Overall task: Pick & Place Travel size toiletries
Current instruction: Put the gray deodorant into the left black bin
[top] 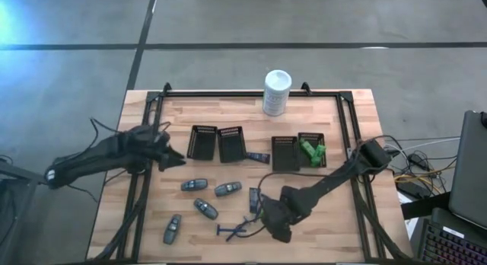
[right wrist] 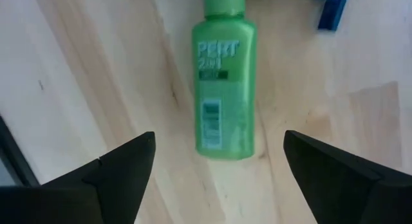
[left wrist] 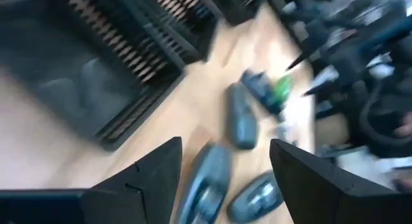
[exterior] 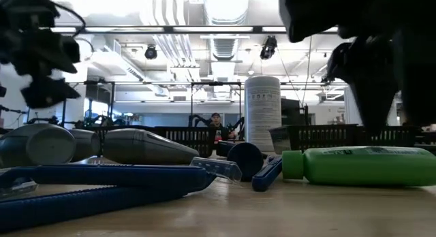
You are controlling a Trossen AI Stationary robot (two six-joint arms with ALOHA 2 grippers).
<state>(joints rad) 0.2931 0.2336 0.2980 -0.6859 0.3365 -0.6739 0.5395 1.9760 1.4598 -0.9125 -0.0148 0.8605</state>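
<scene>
- High view: the right gripper hangs low over the front of the wooden table, just beside a dark blue razor lying flat there. The left gripper sits at the table's left side, near the leftmost of four black slotted trays. Four grey oval bottles lie scattered between the two arms, all loose on the wood, and green bottles rest in the rightmost tray (how many cannot be told). A white cylindrical container stands upright at the back edge.
- Low view: a green bottle lies on its side on the table directly below the right gripper, apart from it; a blue razor lies to its left, with grey bottles behind.
- Left wrist view: the left gripper's fingers stand apart with nothing between them, above grey bottles and beside a black tray.
- Right wrist view: the right gripper's fingers are spread wide, straddling the green bottle labelled PERT, which lies flat on the wood, with neither finger touching it.
</scene>
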